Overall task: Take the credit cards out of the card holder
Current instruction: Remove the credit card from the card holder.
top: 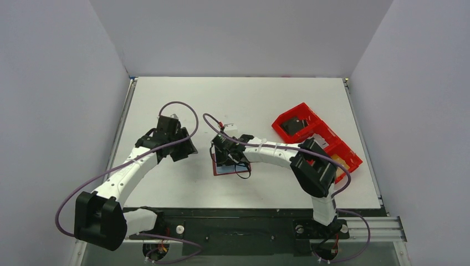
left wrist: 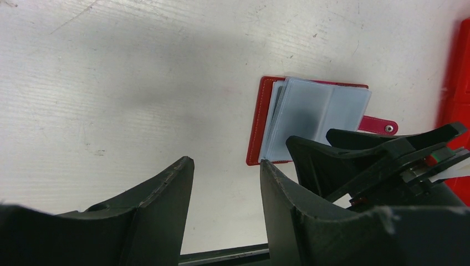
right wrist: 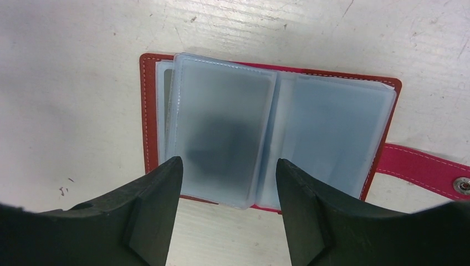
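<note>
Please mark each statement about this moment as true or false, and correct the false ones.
1. The card holder lies open on the table. True: the card holder is spread flat on the table, and its clear sleeves face up.
2. The right gripper is shut on the holder. False: the right gripper has open jaws over the sleeves and grips nothing.
3. The left gripper holds a card. False: the left gripper is open and empty, over bare table beside the holder.
4. A snap strap sticks out from one side of the holder. True: see the snap strap.
5. The holder lies inside the red compartment tray. False: it lies on the table, apart from the red compartment tray.
</note>
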Motion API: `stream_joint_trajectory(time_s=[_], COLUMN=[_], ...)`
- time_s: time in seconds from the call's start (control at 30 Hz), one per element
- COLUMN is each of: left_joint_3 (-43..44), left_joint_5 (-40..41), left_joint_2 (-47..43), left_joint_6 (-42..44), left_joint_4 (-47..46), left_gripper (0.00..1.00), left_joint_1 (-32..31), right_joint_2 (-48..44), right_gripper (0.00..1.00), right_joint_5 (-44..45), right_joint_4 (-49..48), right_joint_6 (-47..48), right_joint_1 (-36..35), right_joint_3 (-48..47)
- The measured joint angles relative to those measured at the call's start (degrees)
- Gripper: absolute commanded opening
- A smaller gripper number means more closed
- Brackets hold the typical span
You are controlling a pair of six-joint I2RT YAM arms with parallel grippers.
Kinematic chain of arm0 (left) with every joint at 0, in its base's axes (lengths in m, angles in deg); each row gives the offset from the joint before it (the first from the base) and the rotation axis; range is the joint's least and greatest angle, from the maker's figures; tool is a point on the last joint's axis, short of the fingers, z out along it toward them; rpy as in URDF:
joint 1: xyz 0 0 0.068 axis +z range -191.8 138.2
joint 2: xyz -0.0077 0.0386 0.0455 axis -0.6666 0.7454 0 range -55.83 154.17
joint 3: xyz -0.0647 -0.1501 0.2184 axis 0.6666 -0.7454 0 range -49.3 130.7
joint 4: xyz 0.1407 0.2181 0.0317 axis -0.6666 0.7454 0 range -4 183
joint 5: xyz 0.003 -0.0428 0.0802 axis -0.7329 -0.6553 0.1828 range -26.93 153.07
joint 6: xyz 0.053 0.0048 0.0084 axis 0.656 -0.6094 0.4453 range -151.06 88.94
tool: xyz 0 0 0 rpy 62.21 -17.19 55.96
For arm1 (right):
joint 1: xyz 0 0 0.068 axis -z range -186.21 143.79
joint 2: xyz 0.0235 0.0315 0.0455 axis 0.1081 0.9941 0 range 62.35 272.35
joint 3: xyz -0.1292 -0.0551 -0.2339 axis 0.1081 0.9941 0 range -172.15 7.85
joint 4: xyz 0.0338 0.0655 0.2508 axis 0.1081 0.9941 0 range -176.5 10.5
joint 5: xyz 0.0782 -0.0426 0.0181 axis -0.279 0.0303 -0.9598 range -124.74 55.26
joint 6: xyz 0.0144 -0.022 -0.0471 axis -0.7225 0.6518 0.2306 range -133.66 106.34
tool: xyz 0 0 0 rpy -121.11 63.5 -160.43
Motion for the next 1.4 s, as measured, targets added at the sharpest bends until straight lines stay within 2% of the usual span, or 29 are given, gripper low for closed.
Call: stream_joint_trajectory(time_s=[0.43,0.5,0.8,1.03,1.4], left_joint_3=[0.00,0.00,0.00,-0.02,-0.22], left_joint_5=[-0.66,-0.90,-1.68,-3.32,-7.13], left_joint_2=[0.20,0.39,0.74,2.16,6.88], left_joint_6=[-0.02,-0.02,-0.02,0.00,-0.04], left_joint_4=[-0.09,-0.09,-0.50,-1.53,-4.96], left_gripper=[0.45,0.45,0.45,0.45,0.40], left_joint_1=[0.02,0.02,0.26,0.24,-2.99], right_joint_2=[3.21,3.23,3.30,1.38,-1.53], right_gripper=[0.55,0.52,0.22,0.01,0.00], right_joint_5=[0.09,0.09,-0.61,-5.09,-20.00], right_joint_4=[0.52,0.46,-0.98,-5.64,-17.16], right_joint_6=[0.02,0.00,0.00,-0.22,-1.95], right_joint_1=[-0.15,-0.15,0.37,3.02,8.90], right_joint_3=[-2.10,-2.10,-1.68,2.58,11.28])
